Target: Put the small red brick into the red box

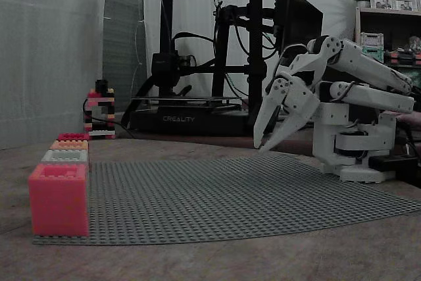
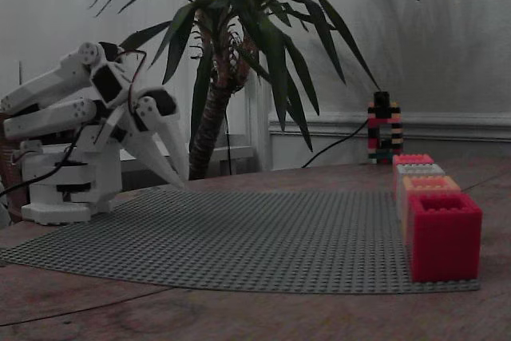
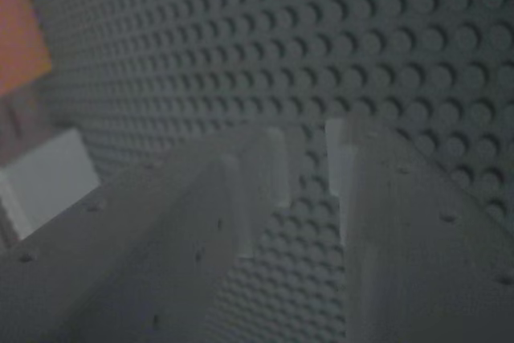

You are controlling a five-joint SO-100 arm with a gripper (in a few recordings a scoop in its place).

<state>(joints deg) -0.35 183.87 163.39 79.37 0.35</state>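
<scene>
Much is hard to read in the dim, grainy light, and I cannot tell where the small red brick lies. The red box [image 1: 58, 201] sits at a corner of the grey baseplate [image 1: 250, 195]. It is first in a row along one edge. In a fixed view it stands nearest the camera and covers most of the white box [image 1: 64, 156], the orange box [image 1: 69, 144] and a pinkish box [image 1: 73, 136] behind it. Only their tops show.

The wrist view is blurred. The orange box is cut off at its upper left corner, and a pale box face sits at its left edge.

The tool [image 1: 260, 147] hangs tips down over the far side of the baseplate, next to the arm's base and well apart from the row, with bare studs between them. I cannot tell whether the tips touch the plate. The wrist view shows a narrow gap between the fingers [image 3: 265, 170], with studs visible through it and nothing gripped.

Behind the row, a small brick tower [image 1: 99, 113] with a cable stands on the bench [image 1: 197, 261]. One fixed view has a black 3D printer [image 1: 197, 64] behind the arm. The other has a potted palm [image 2: 231, 53] there, and looks into the red box's open top.
</scene>
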